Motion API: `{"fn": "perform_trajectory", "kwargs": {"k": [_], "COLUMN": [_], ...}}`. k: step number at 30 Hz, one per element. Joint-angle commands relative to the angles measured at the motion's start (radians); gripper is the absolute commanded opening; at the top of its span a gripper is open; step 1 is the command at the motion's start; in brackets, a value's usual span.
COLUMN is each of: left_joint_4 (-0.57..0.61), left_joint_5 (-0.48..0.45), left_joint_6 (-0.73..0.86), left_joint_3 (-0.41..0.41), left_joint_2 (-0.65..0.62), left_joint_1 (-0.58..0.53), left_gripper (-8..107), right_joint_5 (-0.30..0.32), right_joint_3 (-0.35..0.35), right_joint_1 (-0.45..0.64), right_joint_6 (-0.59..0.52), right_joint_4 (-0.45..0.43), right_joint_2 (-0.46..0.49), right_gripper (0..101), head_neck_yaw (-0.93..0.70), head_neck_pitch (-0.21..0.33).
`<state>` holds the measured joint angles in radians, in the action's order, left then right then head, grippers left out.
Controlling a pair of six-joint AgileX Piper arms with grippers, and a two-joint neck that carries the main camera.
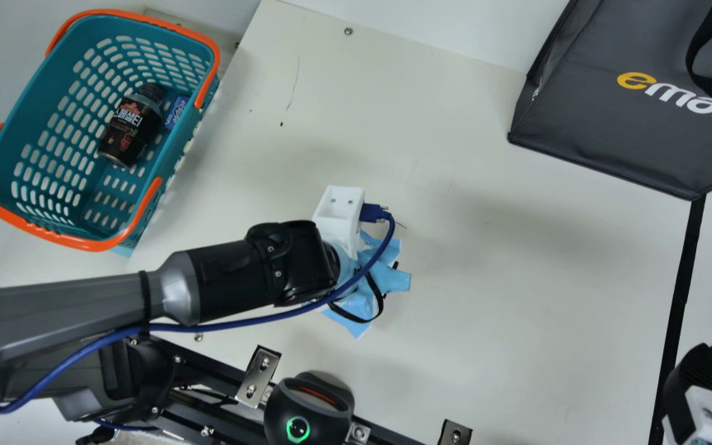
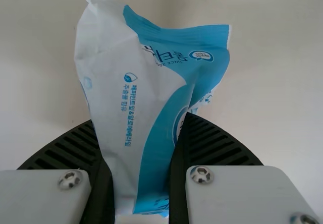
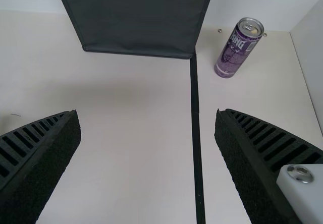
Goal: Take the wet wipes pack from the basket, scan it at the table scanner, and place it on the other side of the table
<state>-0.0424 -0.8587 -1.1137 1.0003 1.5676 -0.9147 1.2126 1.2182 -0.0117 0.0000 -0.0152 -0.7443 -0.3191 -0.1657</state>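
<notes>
Left hand grips the wet wipes pack firmly enough to crease it, yet such soft film could twist or slide if lifted off-centre, and a fold or finger covering the barcode could spoil the read at the table scanner, on the robot's side of that hand. Between its ribbed fingers sits the pack's pinched part, with the crumpled end spreading beyond them; the right hand stands wide.

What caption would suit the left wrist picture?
Left gripper holding a blue-and-white wet wipes pack above the cream table.
</notes>
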Motion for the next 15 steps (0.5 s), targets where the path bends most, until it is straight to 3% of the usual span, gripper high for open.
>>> {"fn": "perform_trajectory", "kwargs": {"k": [1,15], "left_joint_4": [0.005,0.010], "left_joint_5": [0.002,0.006], "left_joint_6": [0.002,0.024], "left_joint_3": [-0.003,-0.012], "left_joint_2": [0.001,-0.018], "left_joint_1": [0.001,0.014], "left_gripper": [35,82], "right_joint_5": [0.000,0.000], "right_joint_3": [0.000,0.000], "right_joint_1": [0.000,0.000], "right_joint_6": [0.000,0.000], "right_joint_4": [0.000,0.000], "right_joint_2": [0.000,0.000], "right_gripper": [95,95], "head_neck_yaw": [-0.002,-0.002], "head_neck_pitch": [0.027,0.027]}}
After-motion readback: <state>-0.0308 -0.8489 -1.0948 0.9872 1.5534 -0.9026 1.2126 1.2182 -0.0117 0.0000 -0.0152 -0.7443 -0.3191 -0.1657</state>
